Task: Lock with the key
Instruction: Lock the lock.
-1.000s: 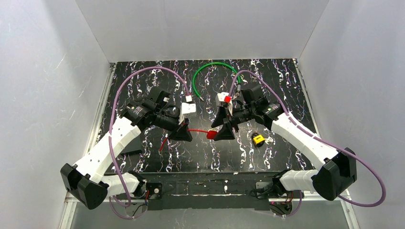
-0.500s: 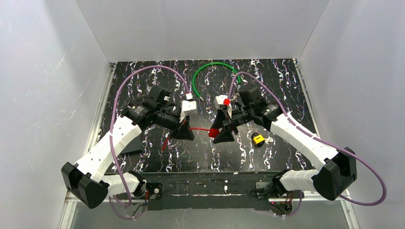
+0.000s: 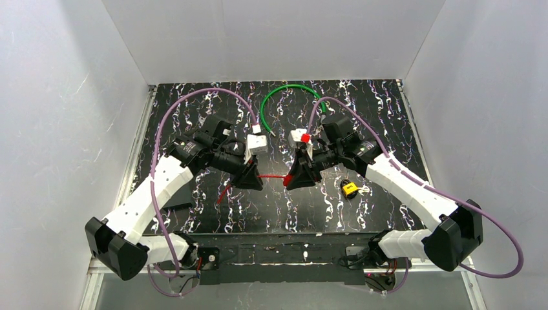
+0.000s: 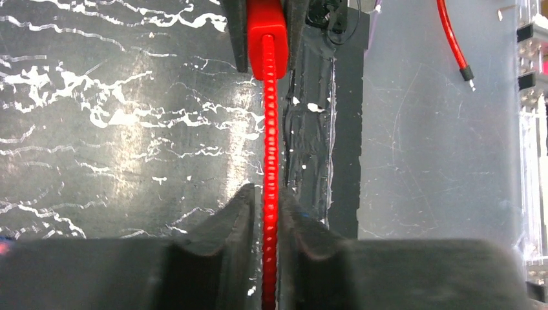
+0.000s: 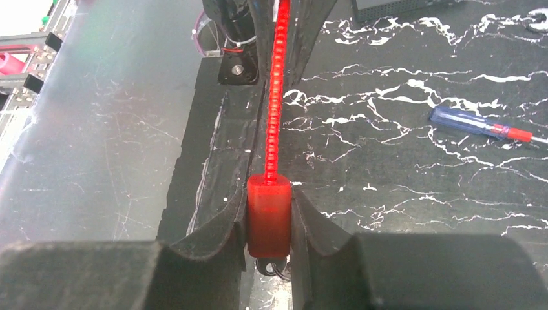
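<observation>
The left gripper (image 4: pixel 265 201) is clenched on a ribbed red cord (image 4: pixel 270 129), one dark finger pressed to each side of it. The cord runs straight from there to a red block (image 5: pixel 269 221); the right gripper (image 5: pixel 269 205) is grasping that block, its fingers tight against both flanks; a small dark ring shows just below the block in the right wrist view.

From above, the two grippers face each other over the middle of the bench (image 3: pixel 388 103), with the cord stretched level between them; a loose red tail (image 3: pixel 223 192) trails down beyond the left gripper.

The yellow padlock (image 3: pixel 349 188) lies on the bench near the right gripper, to its right and a little nearer the arm bases, apart from both grippers. The key (image 3: pixel 364 190), a tiny pale speck, lies just beside the padlock on its right; whether the two touch cannot be told.

A blue-handled screwdriver (image 5: pixel 478 124) lies flat on the bench further out; a green cable (image 3: pixel 291 90) curves in an arc near the far edge.
</observation>
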Robot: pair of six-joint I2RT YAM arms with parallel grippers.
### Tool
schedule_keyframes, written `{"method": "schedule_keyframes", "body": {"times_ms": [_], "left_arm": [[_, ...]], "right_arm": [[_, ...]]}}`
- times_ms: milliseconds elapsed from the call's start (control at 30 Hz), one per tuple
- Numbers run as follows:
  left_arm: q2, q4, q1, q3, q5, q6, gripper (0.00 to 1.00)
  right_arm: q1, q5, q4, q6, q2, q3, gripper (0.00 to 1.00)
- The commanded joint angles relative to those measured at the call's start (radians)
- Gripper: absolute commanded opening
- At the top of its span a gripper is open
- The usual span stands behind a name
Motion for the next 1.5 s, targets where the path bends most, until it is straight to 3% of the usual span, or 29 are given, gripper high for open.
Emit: {"method": "schedule_keyframes", "body": {"times_ms": [0,133,267,433,667,1100,1167,1267,1467], "left_arm": [[-0.016,-0.033,0.043,0.056,0.005,-0.001,0.3],[-0.036,-0.159,0.098,0.122,-0.077,0.13,0.7],[-0.054,-0.285,0.125,0.156,-0.225,0.282,0.81],[-0.069,-0.377,0.131,0.134,-0.36,0.399,0.81],[-0.074,-0.33,0.131,0.05,-0.468,0.45,0.79],[0.008,-0.302,0.131,0.047,-0.412,0.45,0.71],[0.016,-0.295,0.131,0.049,-0.398,0.439,0.69],[0.027,-0.292,0.131,0.046,-0.387,0.438,0.55],[0.03,-0.307,0.131,0.061,-0.319,0.412,0.0]], "right_arm": [[-0.008,0.029,0.004,0.028,-0.018,0.019,0.01],[-0.029,0.053,0.024,0.059,-0.029,0.001,0.01],[-0.037,0.078,0.01,0.06,-0.039,0.001,0.01],[-0.04,0.084,0.003,0.062,-0.043,0.004,0.01],[-0.04,0.072,0.001,0.065,-0.049,0.008,0.01],[-0.04,0.058,-0.005,0.067,-0.065,0.008,0.01],[-0.04,0.057,-0.009,0.062,-0.067,0.008,0.01],[-0.04,0.056,-0.015,0.057,-0.069,0.007,0.01],[-0.048,0.068,0.011,0.074,-0.073,0.012,0.01]]}}
